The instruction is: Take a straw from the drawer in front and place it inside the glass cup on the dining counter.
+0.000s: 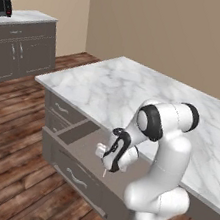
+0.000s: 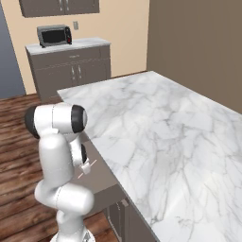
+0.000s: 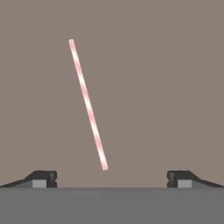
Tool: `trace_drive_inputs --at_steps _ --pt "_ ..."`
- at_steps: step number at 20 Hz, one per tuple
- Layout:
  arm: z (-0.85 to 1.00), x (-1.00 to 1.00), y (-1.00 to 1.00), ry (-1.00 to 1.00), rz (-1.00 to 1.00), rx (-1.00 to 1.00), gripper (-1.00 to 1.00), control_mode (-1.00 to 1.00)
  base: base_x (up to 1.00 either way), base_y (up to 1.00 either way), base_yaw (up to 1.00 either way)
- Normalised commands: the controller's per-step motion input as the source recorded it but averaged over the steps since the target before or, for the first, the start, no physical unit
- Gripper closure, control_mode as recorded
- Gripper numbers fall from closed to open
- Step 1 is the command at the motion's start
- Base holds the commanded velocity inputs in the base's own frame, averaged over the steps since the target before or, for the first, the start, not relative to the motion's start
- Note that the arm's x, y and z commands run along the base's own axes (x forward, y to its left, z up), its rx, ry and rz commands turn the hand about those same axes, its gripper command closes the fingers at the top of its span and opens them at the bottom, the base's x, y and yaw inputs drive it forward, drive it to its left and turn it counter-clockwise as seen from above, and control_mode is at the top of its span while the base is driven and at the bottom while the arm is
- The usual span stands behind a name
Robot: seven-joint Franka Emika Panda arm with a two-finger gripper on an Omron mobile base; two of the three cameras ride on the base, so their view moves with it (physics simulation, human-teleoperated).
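Observation:
The drawer (image 1: 82,143) under the dining counter (image 1: 135,91) is pulled out, and its flat grey-brown floor is bare around the straw. The straw (image 3: 87,104), thin and pale pink, lies on that floor; it runs from upper left to lower middle in the hand view. My gripper (image 3: 111,179) hangs over it, pointing down into the drawer, open, with its two dark fingertips (image 3: 43,178) wide apart and nothing between them. From the base, the gripper (image 1: 104,157) sits just above the straw (image 2: 90,166). The glass cup is out of view.
The marble top of the dining counter (image 2: 156,123) stretches right and away. The drawer front with its silver handle (image 1: 78,176) juts toward the wooden floor. A wall counter (image 1: 22,41) stands far left, with a microwave (image 2: 54,34) on it.

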Motion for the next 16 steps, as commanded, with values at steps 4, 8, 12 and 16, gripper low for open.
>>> trace_drive_inputs --at_steps 4,8,12,16 --pt "-0.24 0.0 0.19 0.06 -0.02 0.0 -1.0 -1.0 0.0 0.0 0.0" --pt "-0.18 0.05 0.09 0.06 -0.01 0.0 -1.0 -1.0 0.0 0.0 0.0" --pt "-0.15 0.16 0.0 0.07 -0.01 0.0 -1.0 -1.0 0.0 0.0 0.0" --pt "-0.15 0.2 0.0 0.07 -0.02 0.0 -1.0 -1.0 0.0 0.0 0.0"
